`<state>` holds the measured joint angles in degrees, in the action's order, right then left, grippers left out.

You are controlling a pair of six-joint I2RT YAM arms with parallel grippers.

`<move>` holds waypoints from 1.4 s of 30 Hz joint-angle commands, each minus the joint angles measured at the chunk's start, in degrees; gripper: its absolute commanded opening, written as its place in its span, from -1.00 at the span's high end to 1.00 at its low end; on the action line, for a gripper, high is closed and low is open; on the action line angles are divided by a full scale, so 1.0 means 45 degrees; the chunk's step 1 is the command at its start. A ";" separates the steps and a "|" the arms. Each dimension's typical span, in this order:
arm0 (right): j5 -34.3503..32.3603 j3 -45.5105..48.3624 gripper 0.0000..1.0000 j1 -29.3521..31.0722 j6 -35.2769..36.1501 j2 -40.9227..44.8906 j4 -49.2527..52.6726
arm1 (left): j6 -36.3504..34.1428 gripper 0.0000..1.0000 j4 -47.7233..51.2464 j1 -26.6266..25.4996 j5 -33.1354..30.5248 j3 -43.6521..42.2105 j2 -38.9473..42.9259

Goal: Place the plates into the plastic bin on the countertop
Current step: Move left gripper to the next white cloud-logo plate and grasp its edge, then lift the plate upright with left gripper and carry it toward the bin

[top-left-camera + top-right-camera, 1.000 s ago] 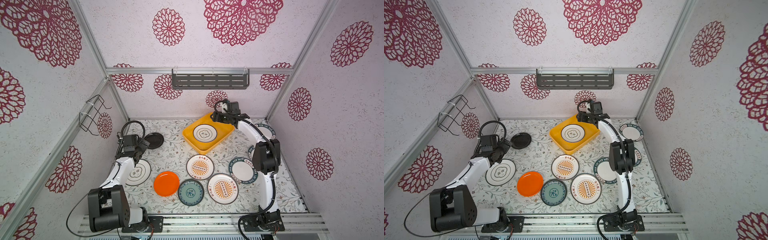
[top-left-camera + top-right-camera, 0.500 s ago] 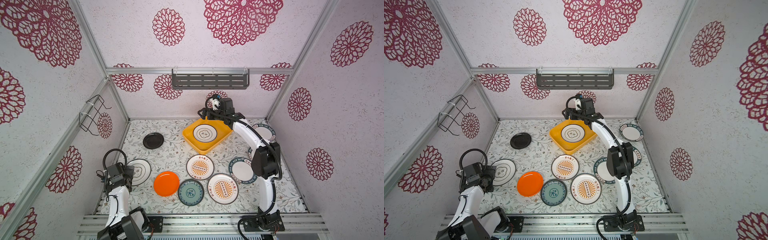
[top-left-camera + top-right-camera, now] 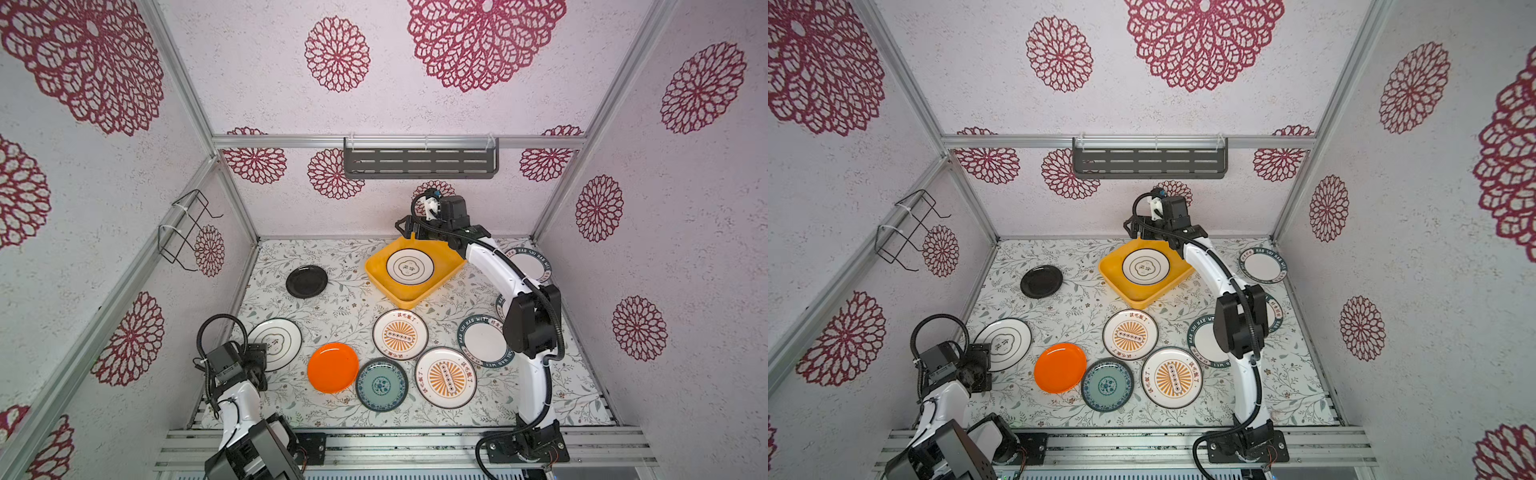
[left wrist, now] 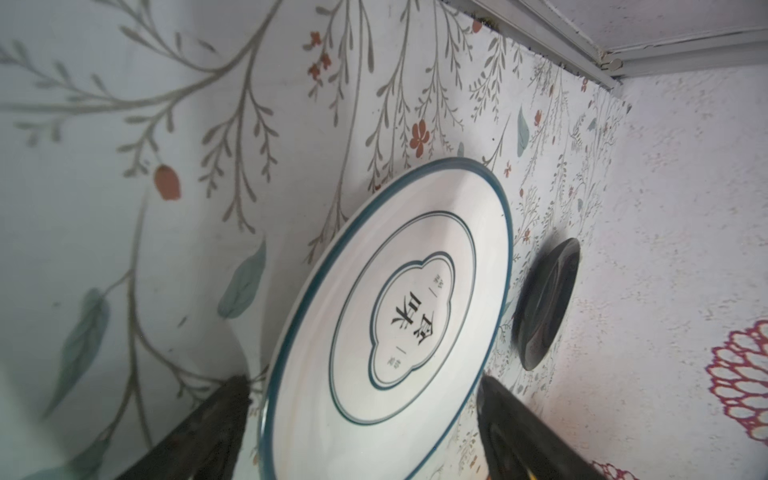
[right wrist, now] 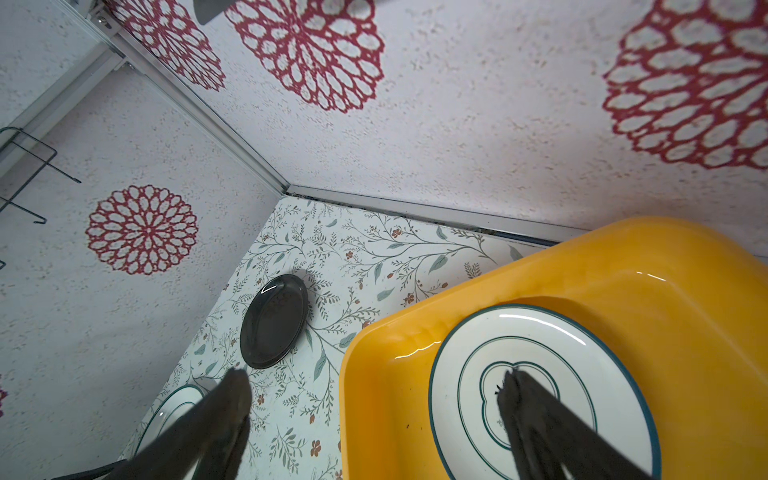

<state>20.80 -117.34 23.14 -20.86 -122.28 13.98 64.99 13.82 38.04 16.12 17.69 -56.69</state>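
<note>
Yellow plastic bin (image 3: 409,297) at the rear centre of the tabletop (image 3: 345,299), holding one ringed white plate (image 3: 410,267); the other plates (image 3: 400,334) lie flat on the tabletop. Right pincer (image 5: 374,376), spread, hangs over the bin's rear corner. Left pincer (image 4: 361,388), spread, flanks the near rim of a second ringed plate (image 3: 276,344).

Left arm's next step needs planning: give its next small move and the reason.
Probably lower the left pincer and close it on the near rim of the white ringed plate: its fingers stand open either side of that rim, and the plate lies flat on the countertop, outside the yellow bin.
</note>
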 commanded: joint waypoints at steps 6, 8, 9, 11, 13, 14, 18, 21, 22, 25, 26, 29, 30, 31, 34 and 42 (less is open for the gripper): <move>-0.0129 -0.0101 -0.95 -0.0031 0.0124 0.1117 -0.0186 | -0.0116 -0.35 -0.1901 0.0091 0.0148 -0.0835 -0.1123; -0.0168 -0.0115 -0.95 -0.0038 0.0134 0.1142 -0.0220 | 0.0205 -0.11 -0.3110 0.0080 0.0059 -0.1348 -0.1466; -0.0276 -0.0112 -0.95 -0.0028 0.0095 0.1210 -0.0276 | 0.0119 0.08 -0.3365 0.0077 0.0070 -0.1397 -0.1674; -0.0307 -0.0095 -0.95 -0.0039 0.0051 0.1201 -0.0330 | 0.0033 0.24 -0.3479 0.0076 0.0041 -0.1392 -0.1739; -0.0363 -0.0091 -0.95 -0.0025 -0.0020 0.1192 -0.0374 | -0.0017 0.39 -0.3583 0.0066 0.0103 -0.1392 -0.1686; -0.0386 -0.0087 -0.95 -0.0028 -0.0046 0.1196 -0.0396 | -0.0067 0.46 -0.3637 0.0071 0.0169 -0.1361 -0.1636; -0.0492 0.0021 -0.94 -0.0024 -0.0176 0.1206 -0.0541 | -0.0155 0.75 -0.3658 0.0072 0.0326 -0.1266 -0.1195; -0.0419 0.0189 -0.94 -0.0009 -0.0334 0.1253 -0.0764 | -0.0186 0.86 -0.3711 0.0082 0.0565 -0.1184 -0.0709; -0.0386 0.0240 -0.94 -0.0010 -0.0409 0.1245 -0.0834 | -0.0185 0.90 -0.3601 0.0088 0.0604 -0.1109 -0.0588; -0.0305 0.0385 -0.94 -0.0023 -0.0556 0.1293 -0.0993 | -0.0340 0.98 -0.3074 0.0077 0.0813 -0.0787 -0.0179; -0.0296 0.0486 -0.94 -0.0019 -0.0589 0.1320 -0.1072 | -0.0285 1.00 -0.2950 0.0078 0.0953 -0.0686 -0.0026; -0.0214 0.0636 -0.94 -0.0023 -0.0688 0.1386 -0.1223 | -0.0173 1.00 -0.2726 0.0070 0.1393 -0.0375 0.0552; -0.0107 0.0621 -0.94 -0.0021 -0.0704 0.1363 -0.1250 | -0.0142 1.00 -0.2692 0.0068 0.1526 -0.0247 0.0746; 0.0039 0.0597 -0.94 -0.0018 -0.0729 0.1334 -0.1270 | -0.0173 1.00 -0.2634 0.0075 0.1721 -0.0082 0.0945; 0.0640 0.0625 -0.95 -0.0009 -0.0878 0.1293 -0.1534 | -0.0357 1.00 -0.2623 0.0062 0.2404 0.0495 0.1154; 0.0946 0.0607 -0.98 -0.0117 -0.1125 0.1294 -0.1875 | -0.0838 1.00 -0.2715 -0.1220 0.3779 0.3113 -0.0527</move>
<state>23.40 -114.19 23.03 -24.56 -120.62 8.27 63.37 3.88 35.62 29.50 27.29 -57.43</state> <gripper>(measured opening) 0.989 0.080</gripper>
